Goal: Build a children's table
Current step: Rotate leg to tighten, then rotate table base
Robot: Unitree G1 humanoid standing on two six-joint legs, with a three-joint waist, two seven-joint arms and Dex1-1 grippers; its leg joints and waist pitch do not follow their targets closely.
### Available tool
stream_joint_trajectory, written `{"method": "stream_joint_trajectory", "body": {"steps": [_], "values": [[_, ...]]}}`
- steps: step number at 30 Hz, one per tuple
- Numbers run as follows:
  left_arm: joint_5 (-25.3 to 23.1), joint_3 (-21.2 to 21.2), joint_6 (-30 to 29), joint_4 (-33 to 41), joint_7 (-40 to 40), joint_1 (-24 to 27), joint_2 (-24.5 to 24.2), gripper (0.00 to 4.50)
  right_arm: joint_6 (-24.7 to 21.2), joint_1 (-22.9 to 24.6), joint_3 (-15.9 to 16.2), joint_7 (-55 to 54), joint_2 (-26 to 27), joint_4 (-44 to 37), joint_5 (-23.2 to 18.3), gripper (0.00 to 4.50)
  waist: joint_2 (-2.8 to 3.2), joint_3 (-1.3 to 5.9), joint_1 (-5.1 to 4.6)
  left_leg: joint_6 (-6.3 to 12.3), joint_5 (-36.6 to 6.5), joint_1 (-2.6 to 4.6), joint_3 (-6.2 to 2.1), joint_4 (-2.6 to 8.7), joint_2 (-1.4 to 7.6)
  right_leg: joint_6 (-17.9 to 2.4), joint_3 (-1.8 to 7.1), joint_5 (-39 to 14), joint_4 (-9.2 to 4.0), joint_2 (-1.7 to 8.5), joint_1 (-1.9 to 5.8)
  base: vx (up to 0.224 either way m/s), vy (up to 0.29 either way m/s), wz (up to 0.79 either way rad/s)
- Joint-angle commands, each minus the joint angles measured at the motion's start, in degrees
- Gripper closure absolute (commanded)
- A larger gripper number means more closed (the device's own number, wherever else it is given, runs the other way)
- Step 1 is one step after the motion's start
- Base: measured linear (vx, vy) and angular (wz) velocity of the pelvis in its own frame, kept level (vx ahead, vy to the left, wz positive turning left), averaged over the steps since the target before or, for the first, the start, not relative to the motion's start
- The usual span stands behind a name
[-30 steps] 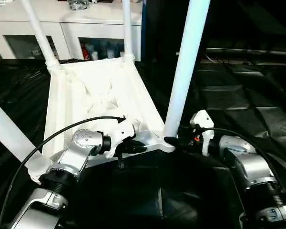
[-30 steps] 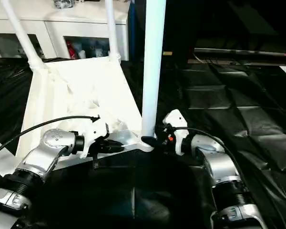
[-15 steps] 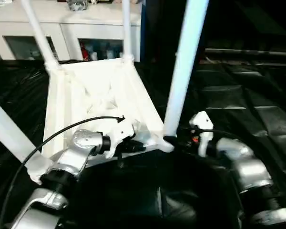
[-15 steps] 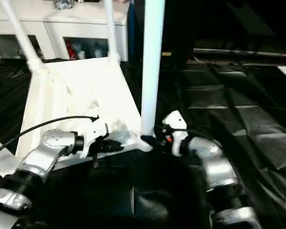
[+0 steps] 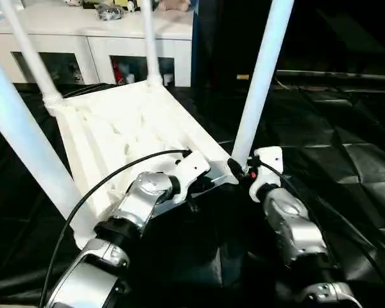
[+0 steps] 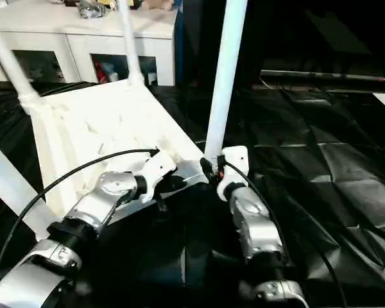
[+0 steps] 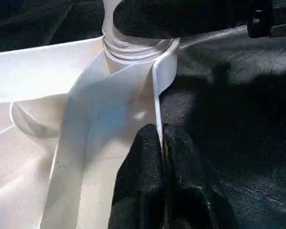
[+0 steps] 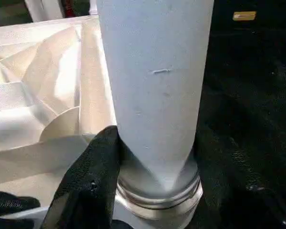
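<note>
The upturned table top (image 5: 122, 135) lay on black sheeting. The left pincer (image 7: 161, 157), pressed together, pinched its rim (image 7: 158, 105); the right pincer (image 8: 148, 176) clasped the leg (image 5: 260, 83) at its corner socket. Seating that leg seemed underway; next, opening both pincers to let go of the leg and the rim

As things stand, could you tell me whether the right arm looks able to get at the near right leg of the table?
Probably yes: the right gripper is already at the base of that leg, where it enters the tabletop corner socket, one finger against the tube. Nothing stands between them.
</note>
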State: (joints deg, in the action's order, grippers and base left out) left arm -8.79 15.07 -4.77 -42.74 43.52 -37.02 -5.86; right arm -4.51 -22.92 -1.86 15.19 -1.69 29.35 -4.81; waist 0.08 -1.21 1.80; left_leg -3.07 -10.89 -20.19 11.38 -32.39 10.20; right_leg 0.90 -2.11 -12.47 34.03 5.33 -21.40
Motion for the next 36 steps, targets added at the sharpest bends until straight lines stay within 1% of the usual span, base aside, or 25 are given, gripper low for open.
{"method": "stream_joint_trajectory", "body": {"steps": [1, 2, 4, 7, 8, 9, 10, 12, 13, 14, 16, 17, 21, 22, 23, 24, 25, 27, 28, 29, 30, 31, 32, 33, 36], "values": [[0.0, 2.3, 1.9, -2.5, 0.3, 1.5, 1.5, 4.5, -1.3, 0.5, 2.3, 2.7, 1.3, 0.2, -1.2, 2.15, -0.62, 1.65, -0.08, 1.3, -16.8, 0.08, -1.47, 4.24, 2.81, -9.8, 2.17, -15.5, -5.13, 2.99, 0.8, 0.0, 0.0, 0.0], [0.0, 2.2, 2.9, -2.6, 0.8, 1.7, 0.9, 4.5, -1.1, 1.3, 2.0, 4.5, 0.9, -1.5, -2.0, 1.8, -0.8, 1.59, 0.09, 1.75, -16.7, 0.09, -1.46, 4.23, 2.8, -9.6, 2.15, -16.2, -5.24, 3.02, 0.83, 0.0, 0.0, 0.0], [0.4, 1.7, 3.8, -2.2, 1.1, 2.0, 0.1, 4.5, -1.0, 2.3, 1.7, 6.6, -0.2, -3.9, -3.1, 1.74, -0.87, 1.67, 0.29, 2.34, -16.1, 0.06, -1.37, 4.13, 2.86, -9.5, 2.21, -16.0, -5.23, 3.08, 0.91, 0.0, 0.0, 0.0], [1.3, 0.2, 5.6, -1.8, 0.4, 2.2, -0.2, 4.5, -1.9, 3.6, 1.8, 9.1, -2.2, -7.1, -3.9, 1.36, -0.88, 1.72, 0.6, 3.14, -14.2, 0.01, -1.33, 4.05, 2.95, -9.8, 2.15, -14.1, -5.02, 3.02, 1.05, 0.0, 0.0, 0.0], [1.5, -0.1, 6.1, -1.4, 0.6, 2.3, -0.4, 4.5, -2.8, 4.7, 1.9, 10.7, -3.3, -9.1, -4.7, 1.32, -1.44, 1.71, 0.53, 3.61, -13.2, -0.27, -1.3, 3.99, 2.9, -10.0, 2.08, -13.3, -4.88, 2.99, 1.22, 0.0, 0.0, 0.0], [2.1, -0.8, 6.7, -0.4, 0.7, 2.7, -0.6, 4.5, -4.3, 6.8, 2.0, 13.8, -5.4, -12.9, -6.1, 1.32, -1.1, 1.77, 0.89, 4.14, -12.0, -0.23, -1.28, 3.87, 3.0, -10.1, 2.11, -11.8, -4.72, 3.05, 1.19, 0.0, 0.0, 0.0], [2.2, -0.8, 6.7, -0.3, 0.7, 2.7, -0.6, 4.22, -4.3, 6.9, 2.0, 14.0, -5.5, -13.0, -6.2, 1.31, -1.48, 1.72, 0.99, 4.51, -11.4, -0.27, -1.24, 3.77, 2.97, -9.9, 2.07, -11.2, -4.72, 2.97, 1.39, 0.0, 0.0, 0.0], [4.0, -2.1, 5.7, 3.0, 1.8, 3.8, -1.2, 4.05, -7.0, 11.9, 2.6, 21.8, -11.1, -20.5, -9.6, 1.31, -1.52, 1.81, 1.4, 5.63, -10.3, -0.58, -1.28, 3.57, 2.97, -9.7, 2.01, -10.8, -4.54, 3.14, 1.61, 0.0, 0.0, 0.0], [4.3, -2.3, 5.4, 3.5, 2.0, 4.0, -1.3, 3.93, -7.2, 12.4, 2.7, 22.6, -11.7, -21.2, -9.8, 1.31, -1.38, 1.87, 1.9, 6.4, -9.5, -0.55, -1.24, 3.42, 3.2, -10.0, 2.02, -9.3, -4.39, 3.21, 1.61, 0.0, 0.0, 0.0], [4.9, -2.5, 5.0, 4.4, 2.6, 4.3, -1.4, 3.86, -7.5, 13.5, 2.9, 24.2, -12.9, -22.6, -10.3, 1.31, -1.44, 1.81, 1.78, 6.6, -9.3, -0.69, -1.16, 3.41, 3.19, -10.3, 2.0, -8.9, -4.38, 3.14, 1.36, 0.0, 0.0, 0.0], [6.2, -2.6, 3.6, 8.7, 4.5, 6.1, -2.3, 3.62, -8.6, 16.1, 3.5, 28.0, -15.7, -25.8, -11.5, 1.31, -0.87, 2.39, 2.02, 6.39, -6.8, -0.67, -1.28, 3.21, 3.46, -11.8, 1.83, -4.6, -3.61, 3.15, 1.47, 0.0, 0.0, 0.0], [7.5, -2.6, 1.6, 13.4, 6.5, 8.2, -3.3, 3.62, -9.8, 17.6, 3.9, 29.9, -16.9, -27.6, -12.5, 1.31, -1.16, 2.12, 1.69, 6.8, -5.2, -1.05, -1.33, 3.09, 3.68, -13.4, 1.58, 1.9, -2.89, 2.75, 1.59, 0.0, 0.0, 0.0], [9.1, -1.9, -3.6, 23.0, 9.5, 12.6, -6.1, 3.31, -10.2, 17.8, 4.8, 29.6, -16.7, -28.5, -11.9, 1.31, -1.38, 2.4, 1.47, 8.29, -2.3, -0.65, -0.95, 2.43, 3.43, -16.3, 1.65, 8.9, -2.19, 2.64, 1.48, 0.0, 0.0, 0.0], [9.3, -1.8, -4.3, 24.1, 10.0, 13.1, -6.5, 3.23, -10.3, 17.7, 5.0, 29.4, -16.6, -28.5, -11.8, 1.31, -1.49, 2.53, 1.45, 8.39, -1.4, -0.77, -1.0, 2.33, 3.53, -16.6, 1.68, 10.2, -1.89, 2.79, 1.66, 0.0, 0.0, 0.0], [10.2, -1.1, -7.8, 29.5, 11.7, 15.8, -8.4, 3.19, -10.4, 17.5, 5.7, 28.3, -16.1, -28.6, -11.4, 1.31, -1.88, 2.5, 1.48, 8.92, -0.1, -0.9, -0.84, 2.17, 3.45, -17.0, 1.7, 11.8, -1.7, 2.7, 1.58, 0.0, 0.0, 0.0], [10.4, -1.0, -8.5, 30.6, 12.0, 16.3, -8.7, 3.19, -10.4, 17.4, 5.8, 28.0, -16.0, -28.5, -11.3, 1.31, -1.63, 2.28, 1.41, 9.17, 0.0, -1.02, -0.82, 2.23, 3.42, -16.9, 1.65, 11.1, -1.69, 2.63, 1.44, 0.0, 0.0, 0.0], [10.6, -0.6, -9.7, 33.2, 12.6, 17.7, -9.8, 2.99, -10.5, 17.1, 6.2, 27.6, -15.5, -28.2, -11.2, 1.31, -1.58, 2.13, 1.44, 9.07, -0.9, -0.81, -0.66, 2.17, 3.32, -16.8, 1.68, 9.8, -1.9, 2.48, 1.16, 0.0, 0.0, 0.0], [11.7, -0.2, -13.9, 41.0, 13.0, 21.9, -12.7, 2.8, -10.1, 15.7, 7.0, 25.9, -13.6, -26.7, -9.8, 1.31, -1.8, 1.71, 1.52, 7.13, -4.8, -0.81, -0.75, 2.68, 3.59, -15.9, 1.7, 1.9, -2.28, 2.7, 1.03, 0.0, 0.0, 0.0], [11.7, -0.2, -14.1, 41.3, 13.0, 22.1, -12.8, 2.78, -10.0, 15.6, 7.0, 25.8, -13.5, -26.6, -9.7, 1.31, -1.65, 1.63, 1.4, 6.35, -5.9, -0.73, -0.83, 2.85, 3.72, -15.7, 1.76, 0.1, -2.39, 2.71, 1.0, 0.0, 0.0, 0.0], [12.1, -0.9, -15.2, 43.9, 11.9, 23.8, -12.9, 2.69, -9.1, 14.2, 7.5, 23.6, -12.5, -24.6, -7.9, 1.31, -1.47, 1.42, 1.4, 4.81, -8.1, -0.47, -0.75, 2.99, 3.77, -15.0, 1.84, -3.1, -2.75, 2.5, 0.69, 0.0, 0.0, 0.0], [12.1, -1.1, -15.6, 44.7, 11.6, 24.3, -13.2, 2.54, -9.2, 13.7, 7.4, 23.4, -11.9, -24.1, -8.2, 1.31, -1.45, 1.19, 1.32, 3.29, -9.9, -0.4, -0.71, 3.24, 3.62, -14.2, 1.88, -5.9, -3.12, 2.33, 0.53, 0.0, 0.0, 0.0], [12.1, -1.3, -16.0, 45.7, 11.3, 24.8, -13.4, 2.41, -9.2, 13.1, 7.3, 23.2, -11.3, -23.5, -8.5, 1.31, -2.49, 1.22, 1.47, 2.92, -10.7, -0.23, -0.57, 3.15, 3.59, -13.7, 1.9, -7.1, -3.29, 2.32, 0.44, 0.0, 0.0, 0.0], [12.0, -1.7, -18.3, 49.5, 10.7, 27.0, -14.5, 2.34, -8.8, 11.3, 7.0, 22.3, -9.6, -21.9, -8.9, 1.48, -2.31, 1.12, 1.64, 2.09, -11.9, -0.33, -0.79, 3.43, 3.69, -13.1, 2.05, -9.3, -3.27, 2.61, 0.49, 0.0, 0.0, 0.0], [12.0, -1.7, -18.4, 49.7, 10.7, 27.1, -14.5, 2.31, -8.8, 11.2, 7.0, 22.2, -9.5, -21.8, -9.0, 1.59, -2.0, 1.06, 1.55, 1.29, -12.2, -0.53, -0.96, 3.66, 3.65, -12.1, 2.05, -10.6, -3.26, 2.58, 0.52, 0.0, 0.0, 0.0], [12.4, -2.3, -20.8, 53.5, 9.7, 29.4, -15.0, 1.96, -8.0, 9.3, 6.7, 21.7, -8.0, -20.3, -9.9, 1.78, -2.24, 1.08, 1.71, 0.39, -11.8, -0.33, -0.89, 3.62, 3.54, -11.0, 2.09, -9.5, -3.26, 2.33, 0.36, 0.0, 0.0, 0.0]]}}
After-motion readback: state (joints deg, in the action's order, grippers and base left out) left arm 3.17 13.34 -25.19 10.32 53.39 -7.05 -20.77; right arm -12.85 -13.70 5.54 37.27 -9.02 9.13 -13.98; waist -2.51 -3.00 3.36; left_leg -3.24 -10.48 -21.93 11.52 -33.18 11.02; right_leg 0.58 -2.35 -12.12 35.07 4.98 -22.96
